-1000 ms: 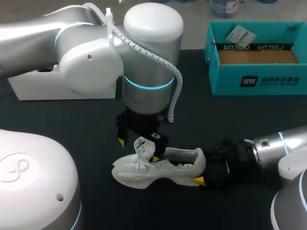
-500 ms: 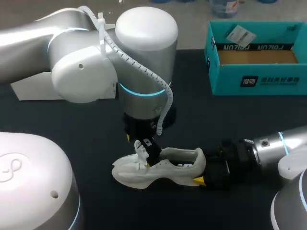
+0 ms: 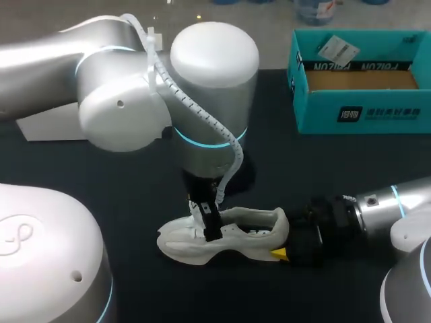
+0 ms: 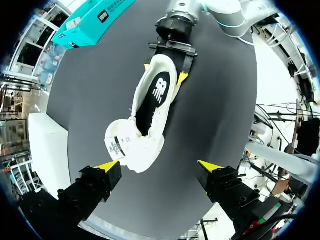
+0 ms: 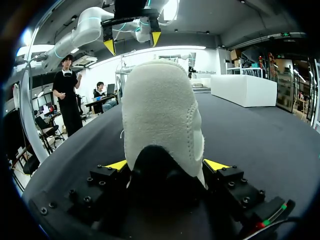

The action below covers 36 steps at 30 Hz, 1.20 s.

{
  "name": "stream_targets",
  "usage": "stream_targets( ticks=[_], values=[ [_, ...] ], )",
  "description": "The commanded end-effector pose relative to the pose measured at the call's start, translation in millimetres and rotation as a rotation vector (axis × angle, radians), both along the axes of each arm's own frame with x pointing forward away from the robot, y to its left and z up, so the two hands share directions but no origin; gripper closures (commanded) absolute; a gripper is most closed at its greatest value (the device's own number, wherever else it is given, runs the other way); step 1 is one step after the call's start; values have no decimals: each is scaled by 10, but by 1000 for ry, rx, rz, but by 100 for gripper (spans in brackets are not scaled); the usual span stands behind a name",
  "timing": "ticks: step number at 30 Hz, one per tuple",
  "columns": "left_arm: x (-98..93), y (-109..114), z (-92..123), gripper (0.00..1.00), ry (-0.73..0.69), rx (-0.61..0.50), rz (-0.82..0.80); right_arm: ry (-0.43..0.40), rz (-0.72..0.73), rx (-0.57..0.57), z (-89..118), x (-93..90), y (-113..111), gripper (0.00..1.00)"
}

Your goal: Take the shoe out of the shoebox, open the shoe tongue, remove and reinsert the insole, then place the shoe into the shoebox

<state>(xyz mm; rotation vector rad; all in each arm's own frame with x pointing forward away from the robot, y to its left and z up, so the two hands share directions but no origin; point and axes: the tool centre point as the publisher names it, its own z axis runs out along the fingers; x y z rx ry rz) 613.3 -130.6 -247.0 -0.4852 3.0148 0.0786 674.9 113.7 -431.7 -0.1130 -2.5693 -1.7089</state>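
Note:
A white shoe point(image 3: 225, 239) lies on its sole on the black table, toe to the left; the left wrist view looks down into it point(image 4: 150, 107), its tongue point(image 4: 120, 144) pulled up. My right gripper point(image 3: 286, 250) is shut on the heel, and the right wrist view has the heel point(image 5: 160, 110) filling the gap between its fingers point(image 5: 167, 164). My left gripper point(image 3: 205, 217) hangs just above the tongue, largely hidden by its own arm. Its fingers point(image 4: 159, 166) stand open, wide apart over the toe end, holding nothing.
The open teal shoebox point(image 3: 357, 111) stands at the back right, a tag lying inside. A white box stands at the back left, partly behind my left arm. The left arm's bulk overhangs the table's middle.
My left arm has turned its gripper, keeping it over the shoe's tongue. The shoe and my right gripper have stayed put.

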Motion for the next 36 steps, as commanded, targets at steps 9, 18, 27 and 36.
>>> stream_targets(
  ticks=[9,18,27,36],
  values=[
    [76,-494,-11,0,20,-64,-196,0,-2,-4,-16,-23,4,100],
    [76,-494,-11,0,20,-64,-196,0,-2,-4,-16,-23,4,100],
    [194,-580,-131,100,35,-90,-207,0,-2,-4,-16,-23,4,100],
    [278,-718,-360,100,-27,-134,-303,0,-2,-4,-16,-23,4,100]
  ],
)
